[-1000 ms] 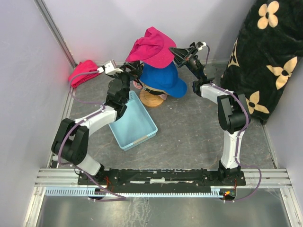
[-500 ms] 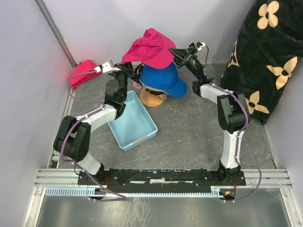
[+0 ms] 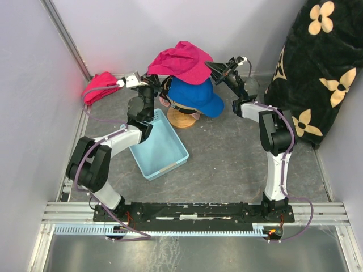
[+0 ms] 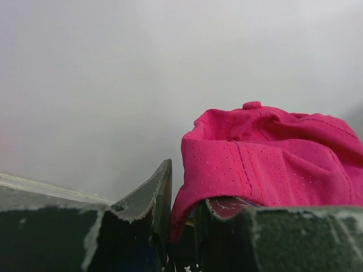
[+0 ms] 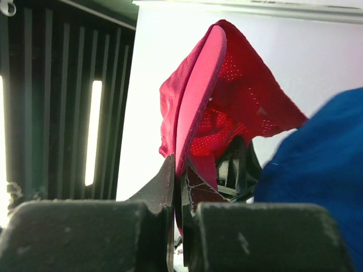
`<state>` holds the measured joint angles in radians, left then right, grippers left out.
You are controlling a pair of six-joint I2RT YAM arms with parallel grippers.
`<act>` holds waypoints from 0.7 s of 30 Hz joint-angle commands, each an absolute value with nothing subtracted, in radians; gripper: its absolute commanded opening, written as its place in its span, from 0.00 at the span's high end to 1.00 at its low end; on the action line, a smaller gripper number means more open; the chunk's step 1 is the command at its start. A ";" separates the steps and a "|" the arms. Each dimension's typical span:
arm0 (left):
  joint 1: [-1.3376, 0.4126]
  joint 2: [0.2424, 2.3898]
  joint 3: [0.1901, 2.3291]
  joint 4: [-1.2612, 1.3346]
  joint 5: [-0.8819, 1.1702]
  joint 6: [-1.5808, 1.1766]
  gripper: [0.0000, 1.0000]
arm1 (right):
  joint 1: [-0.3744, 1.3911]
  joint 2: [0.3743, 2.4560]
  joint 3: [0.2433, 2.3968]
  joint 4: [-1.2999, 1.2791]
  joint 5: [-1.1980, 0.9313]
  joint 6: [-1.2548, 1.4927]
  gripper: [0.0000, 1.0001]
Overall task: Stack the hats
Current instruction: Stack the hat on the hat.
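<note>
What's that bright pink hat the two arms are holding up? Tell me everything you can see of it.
The magenta perforated-fabric baseball cap has a top button, stitched seams and a curved brim. Soft and crumpled, it hangs above the blue baseball cap. The left end effector pinches its rear edge; the right end effector pinches its brim. Whether it touches the blue cap is unclear.

top: overhead, far | 2 wrists: close, level | shared: magenta hat [image 3: 182, 59]

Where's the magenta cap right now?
Top view, rear centre: magenta cap held above the blue cap, left tool gripping its rim, right tool pinching its brim.
</note>
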<state>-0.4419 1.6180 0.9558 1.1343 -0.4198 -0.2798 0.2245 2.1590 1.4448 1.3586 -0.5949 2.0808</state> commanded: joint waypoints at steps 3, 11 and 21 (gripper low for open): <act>-0.487 1.643 1.010 1.198 -0.441 -0.094 0.73 | 0.177 2.145 1.371 1.444 -0.597 2.091 0.96; -0.549 1.661 1.004 1.198 -0.439 0.030 0.72 | 0.141 2.148 1.294 1.445 -0.609 2.090 0.96; -0.574 1.646 0.948 1.196 -0.472 0.110 0.72 | 0.123 2.138 1.221 1.445 -0.620 2.097 0.96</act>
<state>-0.5694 1.6627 0.9649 1.1404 -0.4362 0.0151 0.1349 2.1593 1.2423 1.3693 -0.6079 2.0903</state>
